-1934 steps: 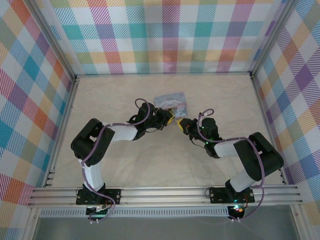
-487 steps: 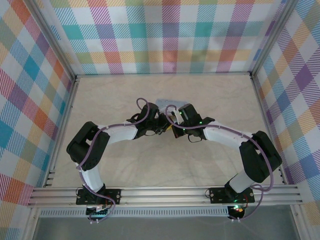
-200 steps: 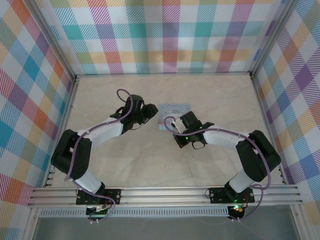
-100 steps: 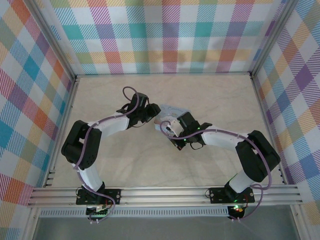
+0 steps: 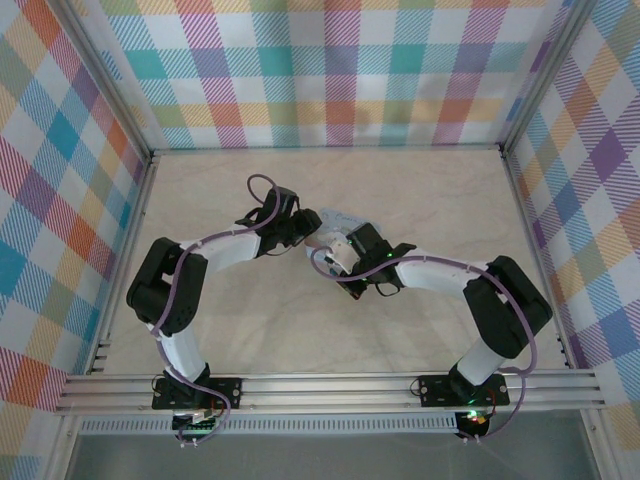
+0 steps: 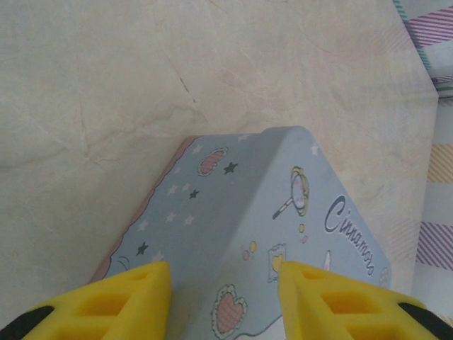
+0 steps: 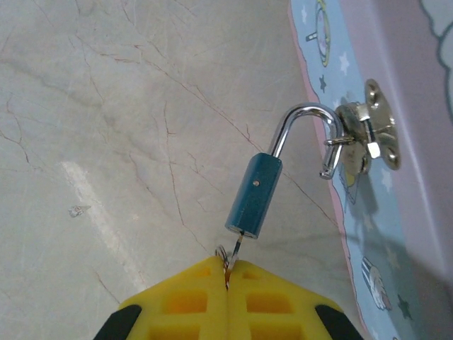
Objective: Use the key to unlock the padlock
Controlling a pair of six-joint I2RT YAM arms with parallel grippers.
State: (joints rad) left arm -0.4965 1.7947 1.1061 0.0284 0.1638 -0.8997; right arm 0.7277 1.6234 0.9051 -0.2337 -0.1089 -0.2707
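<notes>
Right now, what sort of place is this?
Probably a robot test cell: plaid panel walls, a marble-look tabletop, and an aluminium rail with the left arm and right arm bolted on.

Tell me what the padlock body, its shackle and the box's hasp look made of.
Teal cylindrical padlock body: likely painted or anodised metal, matte, evenly coloured. Curved silver shackle: polished steel by the look, with mirror glints. Silver hasp on the pale blue printed box: shiny plated metal; the box itself may be card or plastic, unclear.
</notes>
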